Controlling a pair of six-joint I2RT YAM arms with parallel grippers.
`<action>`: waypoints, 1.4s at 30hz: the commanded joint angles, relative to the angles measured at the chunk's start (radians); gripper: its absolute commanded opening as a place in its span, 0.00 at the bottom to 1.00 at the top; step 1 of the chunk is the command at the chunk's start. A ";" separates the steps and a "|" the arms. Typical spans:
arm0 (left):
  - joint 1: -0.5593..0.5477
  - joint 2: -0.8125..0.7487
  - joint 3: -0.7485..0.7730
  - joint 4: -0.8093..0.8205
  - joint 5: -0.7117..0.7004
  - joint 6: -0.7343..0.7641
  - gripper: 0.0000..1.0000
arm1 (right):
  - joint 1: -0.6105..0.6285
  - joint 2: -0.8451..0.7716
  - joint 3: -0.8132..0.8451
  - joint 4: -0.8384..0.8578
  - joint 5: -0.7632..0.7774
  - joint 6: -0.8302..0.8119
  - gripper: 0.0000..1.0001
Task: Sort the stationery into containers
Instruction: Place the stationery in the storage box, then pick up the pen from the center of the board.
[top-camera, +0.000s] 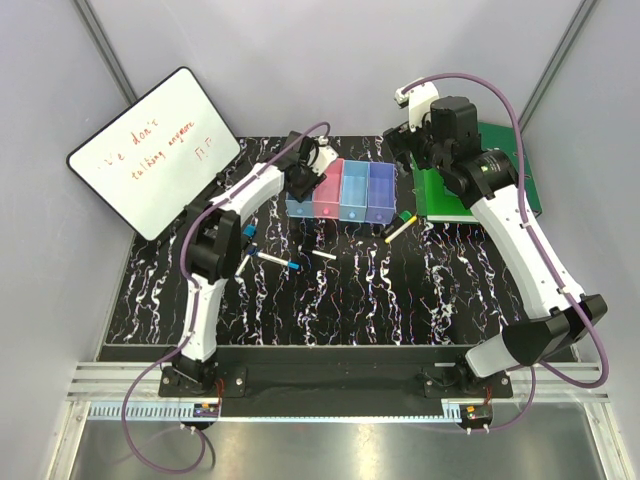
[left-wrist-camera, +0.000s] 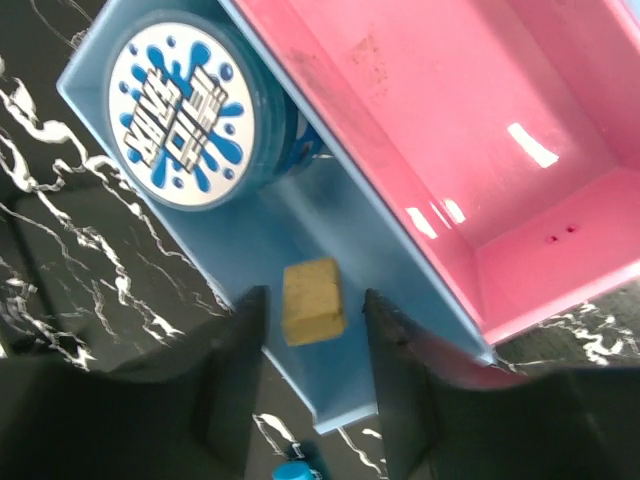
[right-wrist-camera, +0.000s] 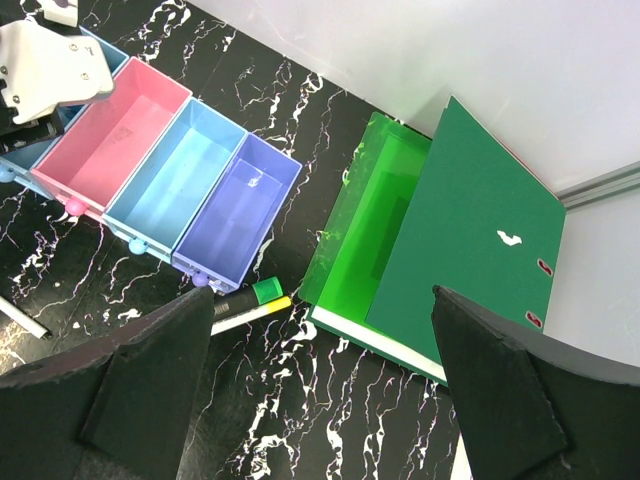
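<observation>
The four joined containers (top-camera: 340, 192) stand at the back middle: blue, pink, light blue, purple. My left gripper (top-camera: 300, 182) hovers over the blue bin (left-wrist-camera: 260, 230), open (left-wrist-camera: 310, 312). A tan block (left-wrist-camera: 312, 292) sits in that bin between the fingers, touching neither. A round blue tape roll (left-wrist-camera: 190, 110) leans at the bin's far end. The pink bin (left-wrist-camera: 470, 150) is empty. My right gripper (top-camera: 408, 150) is wide open and empty (right-wrist-camera: 318, 305), high above the green binder. A green-capped marker (right-wrist-camera: 262, 291) and a yellow-tipped pen (right-wrist-camera: 250, 314) lie in front of the purple bin (right-wrist-camera: 240, 215).
Blue-capped markers (top-camera: 276, 261) and a white marker (top-camera: 323, 255) lie on the black marbled table in front of the bins. A green ring binder (top-camera: 480, 180) lies open at the back right. A whiteboard (top-camera: 150, 150) with red writing leans at the back left.
</observation>
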 joint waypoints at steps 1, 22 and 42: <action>-0.002 -0.075 -0.036 0.049 0.016 -0.010 0.53 | -0.004 -0.005 0.030 0.005 -0.012 -0.004 0.98; -0.007 -0.602 -0.539 0.057 0.120 0.028 0.55 | -0.004 -0.049 0.003 -0.021 -0.078 -0.023 0.97; -0.070 -0.455 -0.530 0.040 0.146 0.280 0.77 | -0.004 -0.133 -0.053 -0.041 -0.072 -0.059 0.97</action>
